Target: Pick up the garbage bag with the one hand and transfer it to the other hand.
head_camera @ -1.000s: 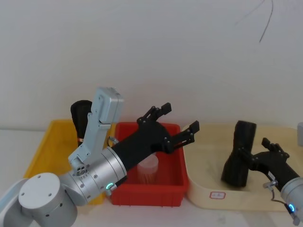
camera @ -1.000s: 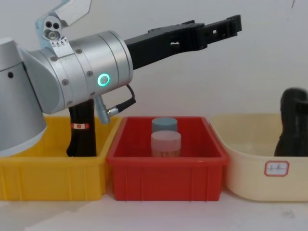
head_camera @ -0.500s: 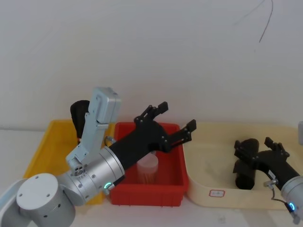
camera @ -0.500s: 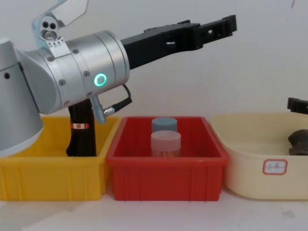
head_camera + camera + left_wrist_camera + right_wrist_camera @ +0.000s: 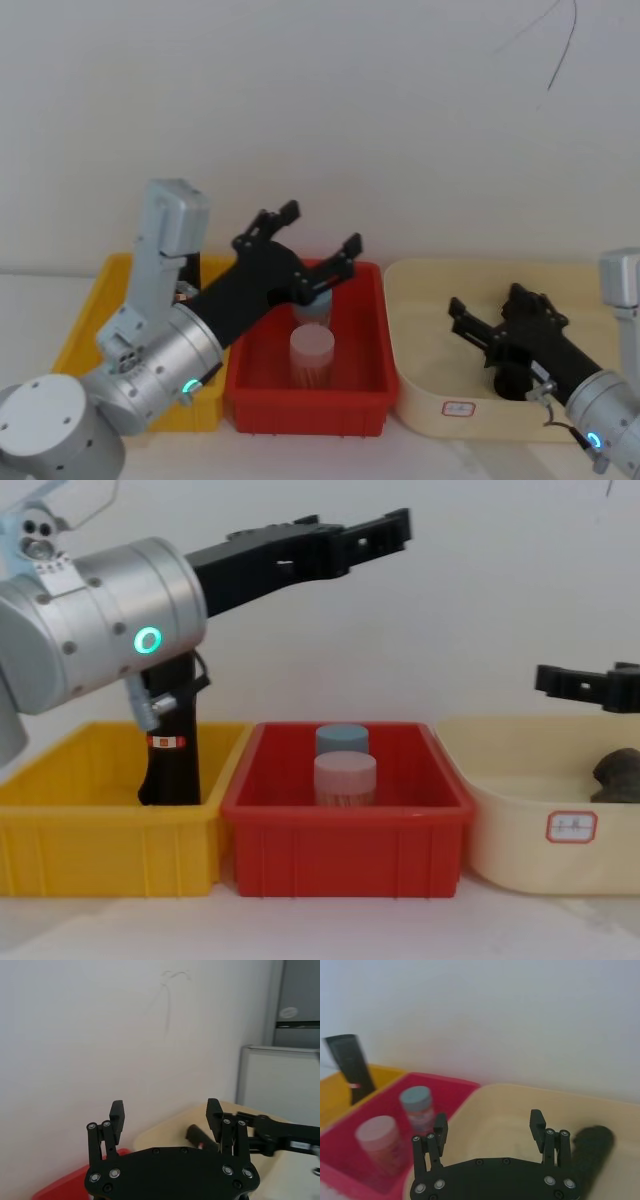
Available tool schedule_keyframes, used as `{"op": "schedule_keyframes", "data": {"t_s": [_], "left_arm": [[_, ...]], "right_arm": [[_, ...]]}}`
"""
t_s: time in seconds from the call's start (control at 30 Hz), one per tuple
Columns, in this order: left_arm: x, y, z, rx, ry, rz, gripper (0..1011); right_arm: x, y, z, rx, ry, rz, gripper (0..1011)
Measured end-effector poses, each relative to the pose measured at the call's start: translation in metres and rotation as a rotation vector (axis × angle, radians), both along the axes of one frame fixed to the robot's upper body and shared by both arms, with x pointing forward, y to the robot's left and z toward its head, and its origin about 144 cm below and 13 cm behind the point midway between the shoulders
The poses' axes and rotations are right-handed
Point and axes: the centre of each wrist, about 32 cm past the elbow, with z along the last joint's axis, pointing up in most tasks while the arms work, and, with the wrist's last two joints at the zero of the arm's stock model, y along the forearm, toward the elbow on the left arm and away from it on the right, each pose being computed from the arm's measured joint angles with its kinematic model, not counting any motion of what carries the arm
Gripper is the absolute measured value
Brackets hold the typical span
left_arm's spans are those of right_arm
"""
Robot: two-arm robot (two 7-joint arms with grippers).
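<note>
We see the garbage bag (image 5: 514,382) lying low in the cream tray (image 5: 425,345) on the right side, and no hand is holding it. The right hand (image 5: 487,300) hangs just above it with the fingers spread apart; in the chest view there is a gap between this hand and the bag. The left hand (image 5: 318,230) is raised over the red bin (image 5: 300,415), its fingers also wide apart with nothing between them. Two capped jars (image 5: 345,775) stand in the red bin, and another black roll (image 5: 172,765) with a label band leans in the yellow bin (image 5: 100,855)
</note>
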Motion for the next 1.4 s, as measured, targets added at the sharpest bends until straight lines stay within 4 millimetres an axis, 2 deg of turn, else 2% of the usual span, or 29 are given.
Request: {"op": "schedule_keyframes", "data": {"t_s": [0.5, 0.67, 0.97, 1.4], "left_arm": [[-0.013, 0.04, -0.001, 0.005, -0.007, 0.212, 1000], [-0.016, 0.047, -0.002, 0.008, -0.006, 0.249, 1000], [-0.019, 0.056, -0.002, 0.012, -0.005, 0.292, 1000], [-0.021, 0.061, -0.002, 0.015, -0.005, 0.316, 1000]], "right_arm": [[-0.001, 0.028, 0.009, 0.008, -0.006, 0.228, 1000], [0.0, 0.04, 0.011, 0.004, 0.011, 0.296, 1000], [0.007, 0.056, 0.015, -0.017, 0.056, 0.36, 1000], [0.022, 0.068, 0.019, -0.058, 0.095, 0.379, 1000]]}}
